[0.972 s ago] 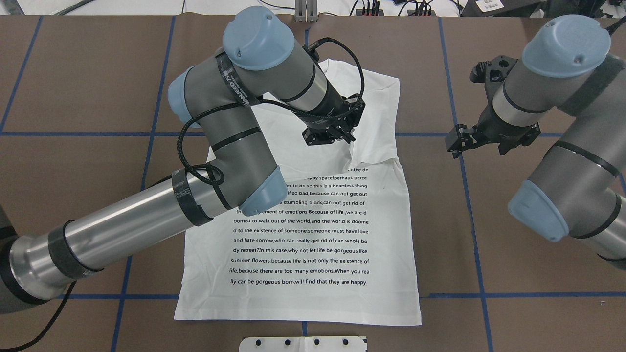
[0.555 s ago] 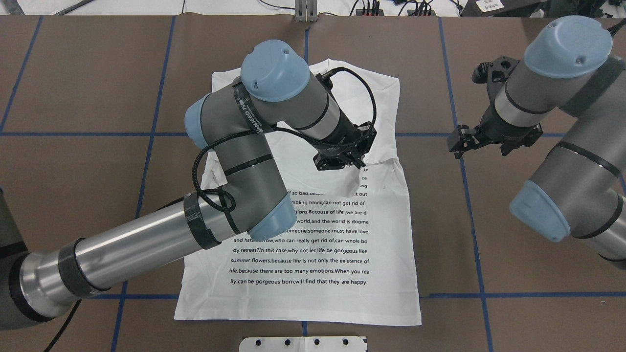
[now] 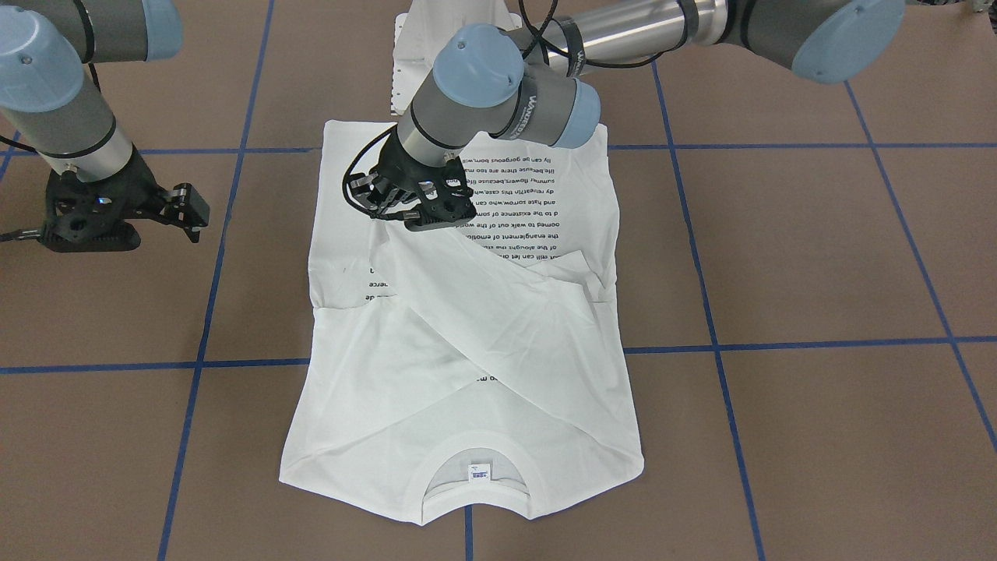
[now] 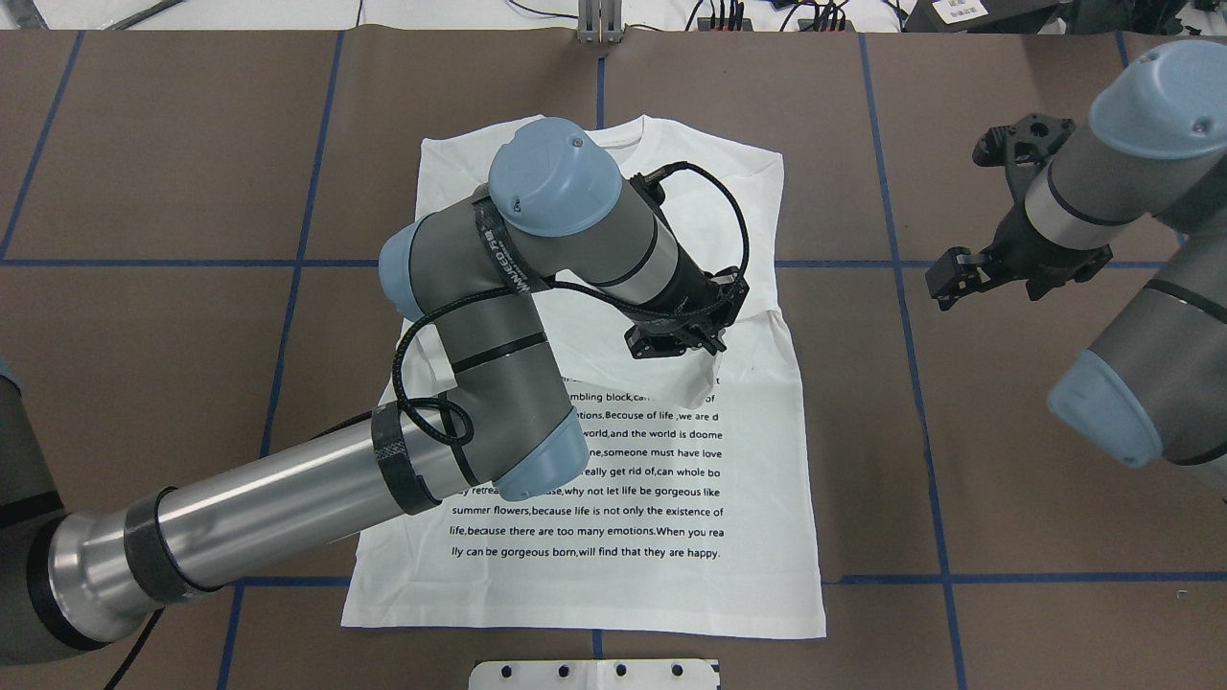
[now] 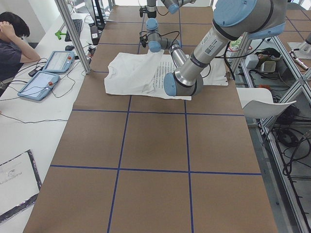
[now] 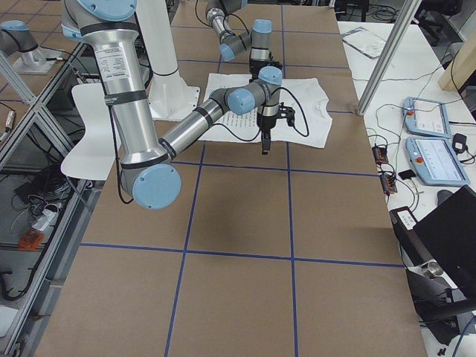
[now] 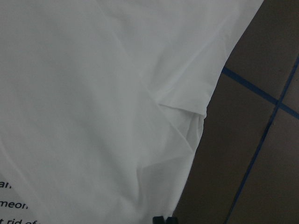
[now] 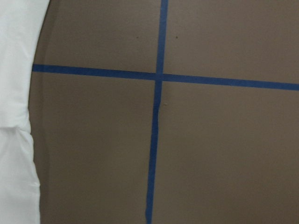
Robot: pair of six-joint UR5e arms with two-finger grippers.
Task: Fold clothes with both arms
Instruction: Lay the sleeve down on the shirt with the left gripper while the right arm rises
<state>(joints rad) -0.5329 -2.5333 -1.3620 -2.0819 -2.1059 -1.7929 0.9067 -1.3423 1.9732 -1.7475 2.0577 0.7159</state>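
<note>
The white long-sleeved T-shirt (image 4: 594, 498) lies flat on the brown table, printed text up, collar (image 3: 475, 471) at the far edge. My left gripper (image 4: 682, 347) hovers over the shirt's middle, shut on the end of a sleeve (image 3: 498, 288) that is drawn diagonally across the chest and covers the top text lines. In the left wrist view the closed fingertips (image 7: 161, 219) pinch white cloth. My right gripper (image 4: 997, 273) hangs over bare table to the right of the shirt, open and empty; its wrist view shows only the shirt's edge (image 8: 16, 116).
The robot's white base plate (image 4: 594, 674) sits at the near table edge. Blue tape lines (image 4: 911, 383) grid the brown cover. A side table with tablets (image 5: 46, 82) and a seated person (image 5: 12, 39) lies beyond the far edge.
My left gripper has moved nearer the robot with the sleeve, dragging it over more lines of text. The right arm has drawn back to the right, away from the shirt.
</note>
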